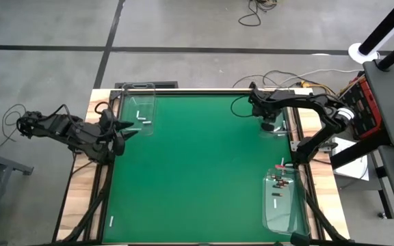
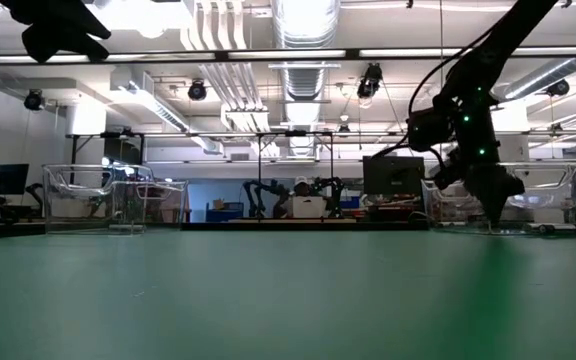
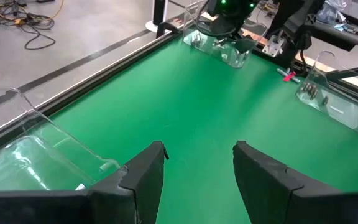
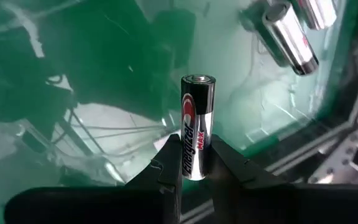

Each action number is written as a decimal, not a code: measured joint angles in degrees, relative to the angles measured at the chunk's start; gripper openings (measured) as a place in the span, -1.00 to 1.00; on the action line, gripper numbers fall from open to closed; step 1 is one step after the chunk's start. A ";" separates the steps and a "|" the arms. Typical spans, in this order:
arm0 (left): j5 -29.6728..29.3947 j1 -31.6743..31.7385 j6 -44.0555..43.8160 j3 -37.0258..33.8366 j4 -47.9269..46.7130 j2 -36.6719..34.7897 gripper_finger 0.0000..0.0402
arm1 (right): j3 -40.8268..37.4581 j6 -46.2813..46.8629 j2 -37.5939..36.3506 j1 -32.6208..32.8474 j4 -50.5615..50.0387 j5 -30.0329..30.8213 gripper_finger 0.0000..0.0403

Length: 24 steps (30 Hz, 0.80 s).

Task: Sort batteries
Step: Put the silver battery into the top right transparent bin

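My right gripper [image 4: 196, 165] is shut on a black battery [image 4: 196, 118] over the clear tray [image 1: 284, 131] at the table's far right. Two silver batteries [image 4: 291, 37] lie on that tray's floor. My left gripper [image 3: 197, 152] hangs open and empty above the mat, beside the far-left tray [image 1: 139, 108], where whitish batteries [image 1: 141, 117] lie. The near-right tray [image 1: 282, 201] holds several batteries [image 1: 279, 183]. One whitish battery [image 1: 111, 221] lies loose on the mat at the near left. My right gripper pinches the black battery's lower end [image 4: 196, 152] between its two fingers. The fingers point down into the far-right tray, as the low view shows, and lie along the battery. Most of the battery sticks out past the fingertips. I cannot tell whether its free end touches the tray floor.
The green mat [image 1: 204, 164] between the trays is bare. Cables [image 1: 299, 85] run along the far right edge, and a red box [image 1: 364, 109] stands off the table's right side. The trays' clear walls [image 2: 113, 200] rise above the mat.
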 joint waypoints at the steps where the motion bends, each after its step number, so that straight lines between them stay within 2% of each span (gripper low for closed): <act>1: 0.01 0.00 0.00 0.00 0.00 0.05 -0.15 | -0.24 -0.43 0.02 -0.25 0.66 -0.71 -0.74; 11: 0.46 0.00 0.05 0.02 -0.01 -0.08 -0.15 | -1.34 -2.47 -0.05 -1.36 3.03 -2.24 -0.65; 16: 11.09 0.04 -0.46 0.02 -1.82 0.81 -0.15 | -1.45 -3.55 -0.05 -1.36 4.06 -2.24 -0.59; 20: 17.52 0.00 -5.69 -1.09 -6.19 2.67 -0.15 | -1.49 -4.42 -0.03 -1.36 4.55 -2.03 -0.55; 24: 21.80 0.00 -10.37 -2.63 -8.69 4.09 -0.15 | -1.48 -4.68 -0.77 -1.02 4.93 3.99 -0.49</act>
